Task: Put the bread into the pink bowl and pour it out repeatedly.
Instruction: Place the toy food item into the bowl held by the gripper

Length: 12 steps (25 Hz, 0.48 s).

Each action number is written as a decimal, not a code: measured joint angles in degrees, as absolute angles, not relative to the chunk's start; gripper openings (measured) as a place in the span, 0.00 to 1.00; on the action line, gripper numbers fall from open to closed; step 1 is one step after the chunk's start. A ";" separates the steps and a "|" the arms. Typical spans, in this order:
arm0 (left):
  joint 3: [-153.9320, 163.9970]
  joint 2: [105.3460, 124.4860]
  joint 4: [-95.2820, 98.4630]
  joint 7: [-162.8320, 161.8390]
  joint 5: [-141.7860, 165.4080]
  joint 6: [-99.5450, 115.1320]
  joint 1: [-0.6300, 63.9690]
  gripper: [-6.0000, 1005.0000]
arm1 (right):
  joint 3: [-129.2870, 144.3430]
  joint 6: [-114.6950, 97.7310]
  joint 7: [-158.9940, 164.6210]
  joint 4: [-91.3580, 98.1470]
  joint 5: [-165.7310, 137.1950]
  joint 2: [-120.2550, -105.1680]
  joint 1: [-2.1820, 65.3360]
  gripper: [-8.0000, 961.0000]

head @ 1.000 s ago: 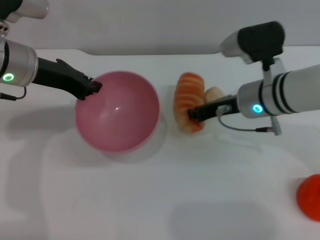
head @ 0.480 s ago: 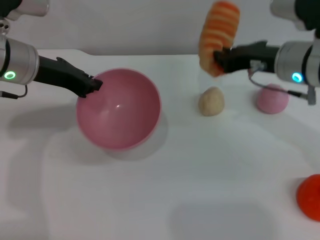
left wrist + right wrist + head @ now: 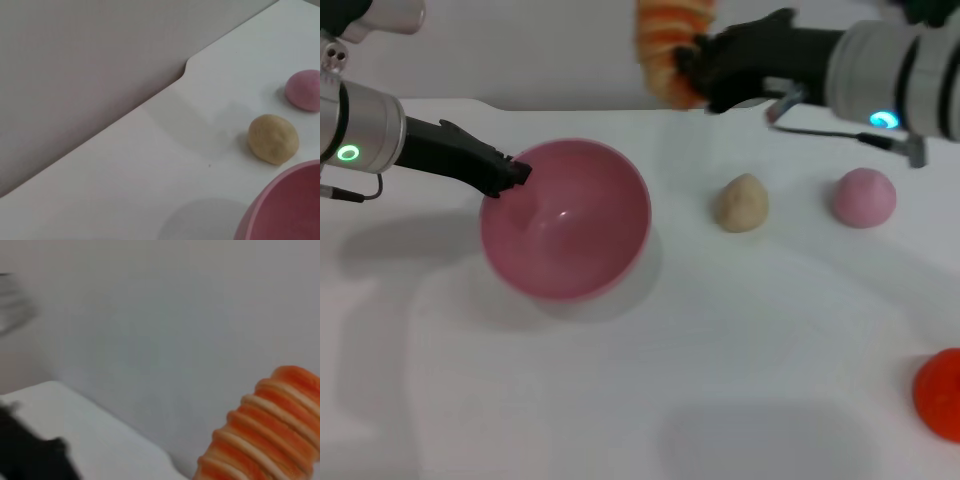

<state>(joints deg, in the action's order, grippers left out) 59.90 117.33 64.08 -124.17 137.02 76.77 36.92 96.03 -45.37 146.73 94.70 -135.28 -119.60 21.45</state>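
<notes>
While aloft, bread (image 3: 667, 45) in right pincer (image 3: 692, 62)

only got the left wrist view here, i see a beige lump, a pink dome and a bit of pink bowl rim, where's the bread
Observer: The orange-and-cream ridged toy bread is in the air, clamped in the right gripper beyond the bowl's far right side.
Operator: anything in the bowl
Observer: No, the glossy round pink bowl is empty inside.
Operator: what's my left arm doing
Observer: The left gripper grips the bowl's rim on the robot's left side.
Operator: anything else around
Observer: A red object sits at the table's near right edge.
</notes>
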 joint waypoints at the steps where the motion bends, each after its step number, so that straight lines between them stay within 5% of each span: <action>1: 59.90 117.31 64.08 -124.29 137.01 76.50 36.92 0.07 | 97.29 -45.81 146.56 94.89 -135.26 -119.61 21.75 0.12; 12: 59.78 117.11 63.15 -125.07 137.02 75.09 37.95 0.07 | 105.81 -46.32 146.04 93.43 -135.04 -119.62 23.64 0.12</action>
